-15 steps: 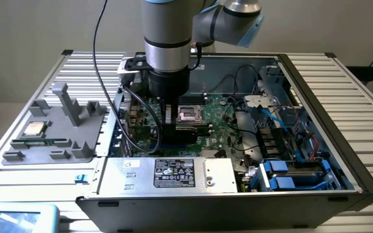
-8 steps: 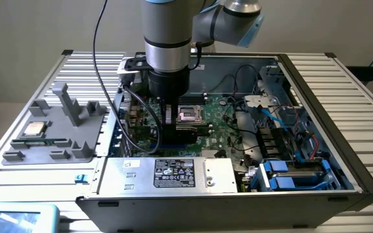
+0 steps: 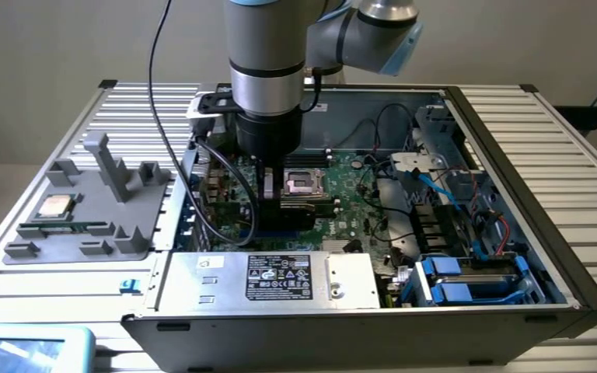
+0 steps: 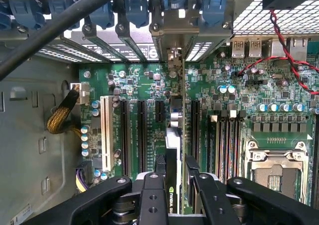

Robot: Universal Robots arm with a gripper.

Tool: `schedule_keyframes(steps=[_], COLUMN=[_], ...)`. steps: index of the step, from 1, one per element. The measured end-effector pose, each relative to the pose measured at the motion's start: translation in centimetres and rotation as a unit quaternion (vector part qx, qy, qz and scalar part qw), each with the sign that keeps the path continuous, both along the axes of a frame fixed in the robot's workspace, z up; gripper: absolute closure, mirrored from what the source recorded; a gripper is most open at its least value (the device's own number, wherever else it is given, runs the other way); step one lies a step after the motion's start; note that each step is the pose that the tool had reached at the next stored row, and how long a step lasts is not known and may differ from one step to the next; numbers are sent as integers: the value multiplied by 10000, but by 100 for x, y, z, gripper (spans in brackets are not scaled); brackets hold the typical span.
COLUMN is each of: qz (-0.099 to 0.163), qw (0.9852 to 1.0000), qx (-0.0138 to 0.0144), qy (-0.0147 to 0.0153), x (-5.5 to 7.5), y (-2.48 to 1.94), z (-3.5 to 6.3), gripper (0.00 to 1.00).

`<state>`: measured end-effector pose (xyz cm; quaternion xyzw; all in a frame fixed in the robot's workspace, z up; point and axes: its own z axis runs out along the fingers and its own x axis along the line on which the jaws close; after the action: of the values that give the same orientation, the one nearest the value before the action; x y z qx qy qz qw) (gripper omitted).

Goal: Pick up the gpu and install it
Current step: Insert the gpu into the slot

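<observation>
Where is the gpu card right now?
The gpu stands on edge in the gripper, inside the computer case over the long slots of the motherboard, to the exterior view's left of the processor socket.

Slatted table [image 3: 578,179] bears open computer case [image 3: 329,342] and grey tray [image 3: 96,203].

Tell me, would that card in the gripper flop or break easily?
Probably stiff: the gpu stands straight, edge-on, in the gripper. Likely fragile: a thin card over the crowded motherboard. Seemingly light, being so slim.
</observation>
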<state>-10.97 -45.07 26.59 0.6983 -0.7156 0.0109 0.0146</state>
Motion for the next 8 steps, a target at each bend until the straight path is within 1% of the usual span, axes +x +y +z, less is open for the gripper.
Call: schedule_keyframes(steps=[8], qz=[0], qw=[10000], qx=[0], qy=[-5], x=[0], y=[0], z=[-12], gripper=[75])
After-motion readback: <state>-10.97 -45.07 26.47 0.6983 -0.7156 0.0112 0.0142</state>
